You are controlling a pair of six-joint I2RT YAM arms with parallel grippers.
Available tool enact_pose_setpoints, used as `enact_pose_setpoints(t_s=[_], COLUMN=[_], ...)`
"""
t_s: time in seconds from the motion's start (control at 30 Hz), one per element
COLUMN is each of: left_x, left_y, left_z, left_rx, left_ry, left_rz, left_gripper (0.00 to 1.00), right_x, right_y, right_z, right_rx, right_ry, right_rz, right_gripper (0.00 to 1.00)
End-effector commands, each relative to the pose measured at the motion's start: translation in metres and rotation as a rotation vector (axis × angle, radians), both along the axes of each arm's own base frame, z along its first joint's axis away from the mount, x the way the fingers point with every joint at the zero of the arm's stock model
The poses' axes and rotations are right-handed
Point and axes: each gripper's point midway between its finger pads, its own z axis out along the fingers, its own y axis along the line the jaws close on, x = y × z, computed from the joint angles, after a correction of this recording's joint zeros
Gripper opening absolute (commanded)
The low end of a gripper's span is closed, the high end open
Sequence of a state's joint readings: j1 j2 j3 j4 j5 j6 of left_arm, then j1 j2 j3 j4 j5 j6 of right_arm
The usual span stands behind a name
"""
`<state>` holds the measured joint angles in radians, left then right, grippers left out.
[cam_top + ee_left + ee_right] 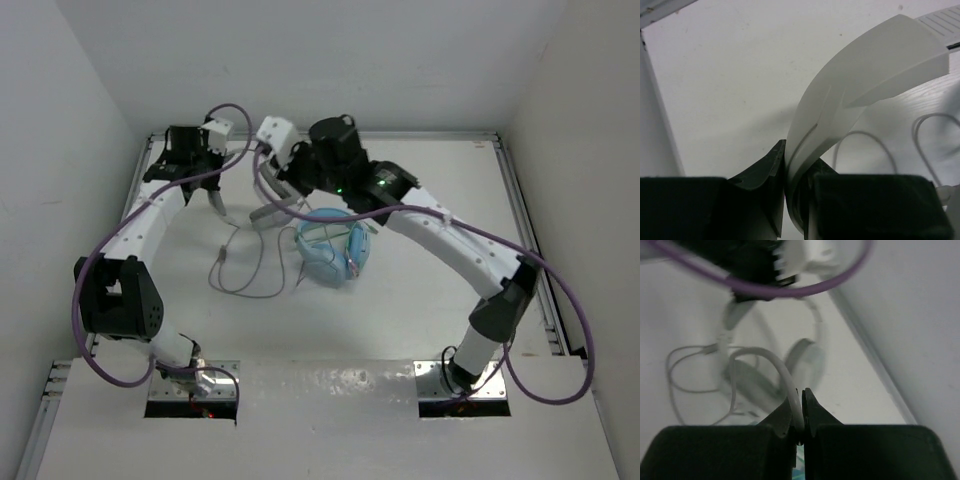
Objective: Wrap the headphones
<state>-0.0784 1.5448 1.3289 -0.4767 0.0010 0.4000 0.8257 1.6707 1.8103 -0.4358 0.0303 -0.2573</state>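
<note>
The left gripper (796, 167) is nearly closed, its two dark fingers clamped on the pale grey headband (855, 85), which rises from between them and curves away up and to the gripper's right. The right gripper (801, 399) is pinched narrow on the thin whitish cable (767, 356). The cable arches up out of its fingertips, drops away ahead and to the left, and lies in loose loops on the counter (420, 300). The headphones (807, 357) are straight ahead of the right gripper, blurred, with the left gripper at their headband. The two grippers are near each other. A pair of light blue headphones (330, 250) lies on the counter below the right gripper.
</note>
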Motion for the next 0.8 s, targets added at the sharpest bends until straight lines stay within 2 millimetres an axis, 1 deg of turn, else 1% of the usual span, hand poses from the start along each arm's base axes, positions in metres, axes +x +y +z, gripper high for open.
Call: enact_pose_setpoints(t_s=[0.0, 0.03, 0.1, 0.13, 0.17, 0.2, 0.23, 0.27, 0.3, 0.33, 0.4, 0.5, 0.53, 0.57, 0.6, 0.63, 0.67, 0.7, 0.73, 0.77], left_x=[0.009, 0.010, 0.010, 0.010, 0.011, 0.012, 0.013, 0.015, 0.015, 0.015, 0.013, 0.010, 0.010, 0.010, 0.011, 0.012, 0.014, 0.017, 0.020, 0.023], left_y=[-0.013, -0.012, -0.009, -0.009, -0.009, -0.008, -0.009, -0.009, -0.009, -0.010, -0.012, -0.010, -0.009, -0.007, -0.004, 0.002, 0.015, 0.023, 0.039, 0.049], left_z=[0.045, 0.049, 0.058, 0.061, 0.061, 0.062, 0.060, 0.061, 0.059, 0.057, 0.049, 0.041, 0.039, 0.039, 0.040, 0.040, 0.043, 0.048, 0.050, 0.054], left_rx=[-0.316, -0.323, -0.327, -0.328, -0.332, -0.333, -0.335, -0.336, -0.336, -0.331, -0.324, -0.307, -0.305, -0.297, -0.291, -0.286, -0.291, -0.298, -0.293, -0.263], left_ry=[-0.082, -0.101, -0.149, -0.158, -0.159, -0.162, -0.159, -0.163, -0.162, -0.157, -0.144, -0.136, -0.132, -0.134, -0.141, -0.145, -0.157, -0.176, -0.191, -0.215], left_rz=[0.045, 0.055, 0.076, 0.077, 0.081, 0.083, 0.083, 0.083, 0.079, 0.067, 0.049, 0.050, 0.051, 0.064, 0.077, 0.108, 0.142, 0.155, 0.185, 0.202], left_gripper=[0.00, 0.00, 0.00, 0.00, 0.00, 0.00, 0.00, 0.00, 0.00, 0.00, 0.00, 0.00, 0.00, 0.00, 0.00, 0.00, 0.00, 0.00, 0.00, 0.00], right_x=[-0.029, -0.032, -0.033, -0.036, -0.038, -0.045, -0.051, -0.054, -0.055, -0.054, -0.051, -0.033, -0.030, -0.024, -0.022, -0.025, -0.029, -0.035, -0.042, -0.042], right_y=[0.054, 0.060, 0.071, 0.080, 0.088, 0.095, 0.111, 0.115, 0.121, 0.129, 0.140, 0.146, 0.146, 0.141, 0.136, 0.130, 0.122, 0.107, 0.089, 0.071], right_z=[-0.053, -0.055, -0.053, -0.064, -0.060, -0.065, -0.070, -0.079, -0.082, -0.096, -0.088, -0.081, -0.080, -0.077, -0.077, -0.091, -0.098, -0.084, -0.117, -0.093], right_rx=[-0.096, -0.085, -0.064, -0.075, -0.071, -0.093, -0.106, -0.133, -0.141, -0.158, -0.117, -0.073, -0.066, -0.068, -0.067, -0.097, -0.118, -0.104, -0.166, -0.126], right_ry=[0.080, 0.094, 0.092, 0.108, 0.098, 0.100, 0.101, 0.118, 0.118, 0.138, 0.130, 0.103, 0.101, 0.094, 0.104, 0.129, 0.148, 0.132, 0.178, 0.143], right_rz=[0.217, 0.238, 0.264, 0.301, 0.325, 0.359, 0.393, 0.406, 0.416, 0.420, 0.406, 0.323, 0.302, 0.262, 0.241, 0.233, 0.232, 0.223, 0.203, 0.167], right_gripper=[0.00, 0.00, 0.00, 0.00, 0.00, 0.00, 0.00, 0.00, 0.00, 0.00, 0.00, 0.00, 0.00, 0.00, 0.00, 0.00, 0.00, 0.00, 0.00, 0.00])
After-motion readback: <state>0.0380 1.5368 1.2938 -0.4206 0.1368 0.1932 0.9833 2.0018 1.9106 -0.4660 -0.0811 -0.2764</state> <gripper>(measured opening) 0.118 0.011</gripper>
